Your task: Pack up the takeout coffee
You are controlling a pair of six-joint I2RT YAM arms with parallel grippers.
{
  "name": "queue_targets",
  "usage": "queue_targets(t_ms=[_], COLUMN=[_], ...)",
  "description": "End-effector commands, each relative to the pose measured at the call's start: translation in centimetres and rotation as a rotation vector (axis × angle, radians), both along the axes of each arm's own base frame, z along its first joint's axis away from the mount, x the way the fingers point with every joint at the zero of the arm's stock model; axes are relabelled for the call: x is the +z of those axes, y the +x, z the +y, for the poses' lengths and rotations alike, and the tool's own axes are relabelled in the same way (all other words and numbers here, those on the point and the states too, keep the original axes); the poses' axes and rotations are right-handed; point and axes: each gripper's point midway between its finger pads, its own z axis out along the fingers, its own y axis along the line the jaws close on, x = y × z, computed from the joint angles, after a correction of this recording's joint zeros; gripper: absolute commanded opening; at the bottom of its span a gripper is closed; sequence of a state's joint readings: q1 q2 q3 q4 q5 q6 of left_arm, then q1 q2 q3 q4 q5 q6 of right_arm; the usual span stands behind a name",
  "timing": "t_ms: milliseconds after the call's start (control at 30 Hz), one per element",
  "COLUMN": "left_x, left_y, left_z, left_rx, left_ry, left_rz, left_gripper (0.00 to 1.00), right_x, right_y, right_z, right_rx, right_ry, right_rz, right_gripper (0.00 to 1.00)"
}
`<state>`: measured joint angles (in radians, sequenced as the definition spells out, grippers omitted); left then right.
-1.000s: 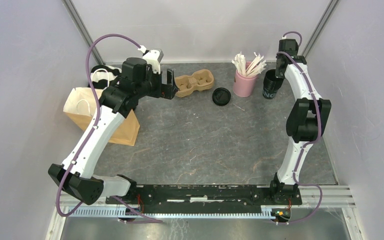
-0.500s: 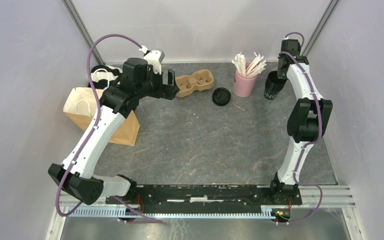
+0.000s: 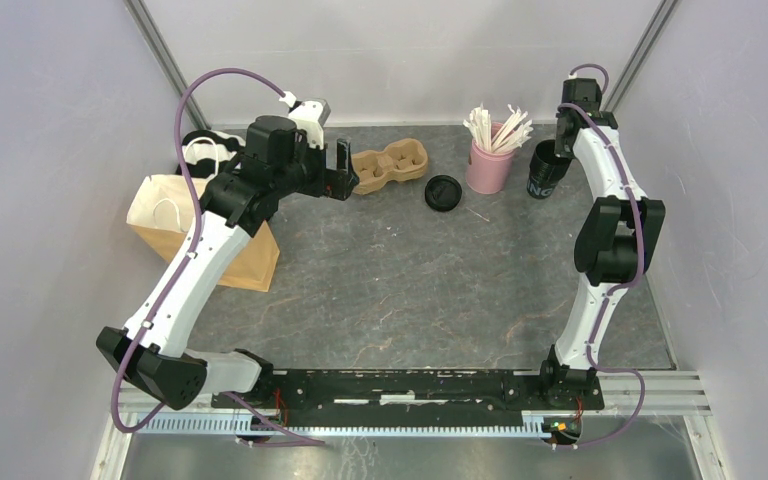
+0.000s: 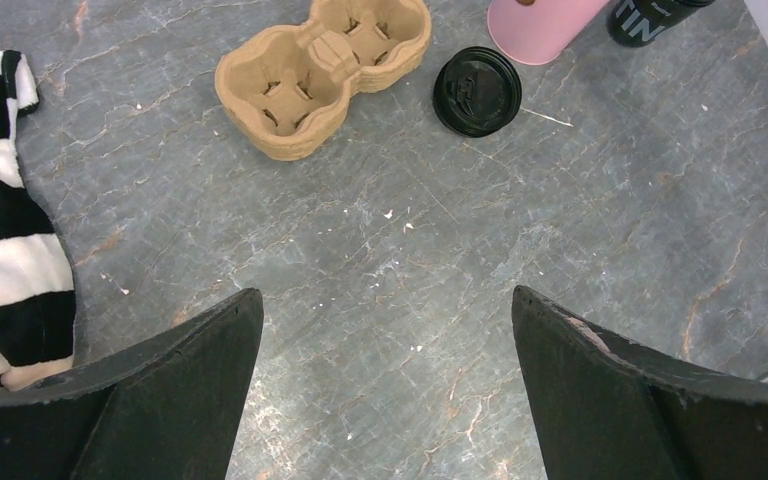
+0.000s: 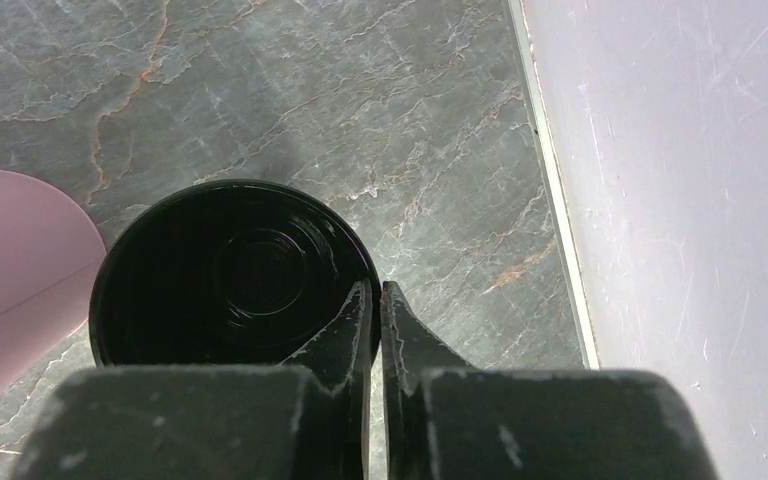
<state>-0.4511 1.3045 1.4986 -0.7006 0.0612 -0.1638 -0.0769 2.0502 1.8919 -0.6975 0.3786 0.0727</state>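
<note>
Well, above the grey marbled tabletop (image 3: 410,280) my left pincer (image 4: 385,295) hangs wide open, empty, near the brown pulp two-hole carrier (image 4: 322,72). My right pincer (image 5: 373,290) is pinched almost shut on the rim of the lidless black disposable cup (image 5: 230,270), far right beside the pink cup (image 5: 10,270); a round black plastic lid (image 4: 477,90) lies left of that.

The left arm (image 3: 195,265) and right arm (image 3: 586,315) share white link shells, bulky black joints and a purple cable (image 3: 225,71) each, above a black base rail (image 3: 410,385), with scuffed matte-black fingers (image 4: 600,400)
</note>
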Motion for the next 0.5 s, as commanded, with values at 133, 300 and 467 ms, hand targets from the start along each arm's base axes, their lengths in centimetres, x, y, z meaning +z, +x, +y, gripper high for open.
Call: queue_targets(t_ms=[133, 300, 467], left_x=[1.2, 1.2, 1.3], left_y=[0.2, 0.2, 0.2], left_z=[-0.1, -0.2, -0.2], left_rx=[-0.026, -0.028, -0.028], left_ry=[0.014, 0.016, 0.017], left_rz=[-0.064, -0.065, -0.066], left_gripper=[1.00, 1.00, 1.00], right_x=[3.2, 3.5, 4.0], right_y=[-0.2, -0.4, -0.7], right_z=[-0.3, -0.4, -0.6], right_rx=[-0.014, -0.017, -0.025], right_ry=[-0.010, 0.026, 0.080], right_rz=[-0.067, -0.097, -0.140], right_gripper=[0.03, 0.00, 0.00])
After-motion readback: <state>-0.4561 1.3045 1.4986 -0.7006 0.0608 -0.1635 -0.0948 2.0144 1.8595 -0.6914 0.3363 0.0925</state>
